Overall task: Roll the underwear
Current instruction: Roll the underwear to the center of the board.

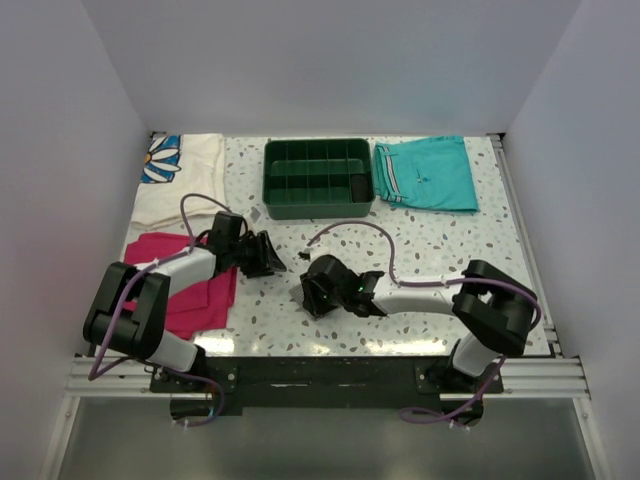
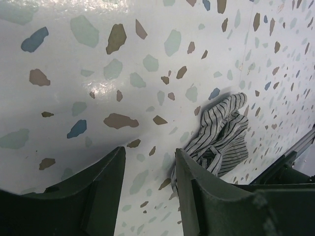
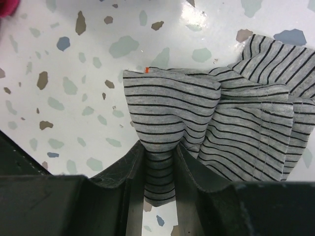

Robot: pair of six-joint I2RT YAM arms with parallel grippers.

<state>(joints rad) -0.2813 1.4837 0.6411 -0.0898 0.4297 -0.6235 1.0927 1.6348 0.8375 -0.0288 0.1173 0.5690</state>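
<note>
The underwear (image 3: pixel 216 113), grey cloth with thin dark stripes and a small orange tag, lies crumpled on the speckled table. My right gripper (image 3: pixel 159 152) is shut on a fold of its near edge. The pinched cloth fills the gap between the fingers. In the left wrist view the underwear (image 2: pixel 221 130) is a small bunched heap to the right. My left gripper (image 2: pixel 150 164) is open over bare table, and its right finger (image 2: pixel 197 187) reaches the cloth's edge. From above, the left gripper (image 1: pixel 272 257) and right gripper (image 1: pixel 310 290) are close together mid-table. There the right gripper hides the underwear.
A green divided tray (image 1: pixel 318 205) stands at the back middle, with teal shorts (image 1: pixel 428 172) to its right. A magenta cloth (image 1: pixel 195 290) lies under the left arm. A white cloth with a flower print (image 1: pixel 180 180) sits at the back left.
</note>
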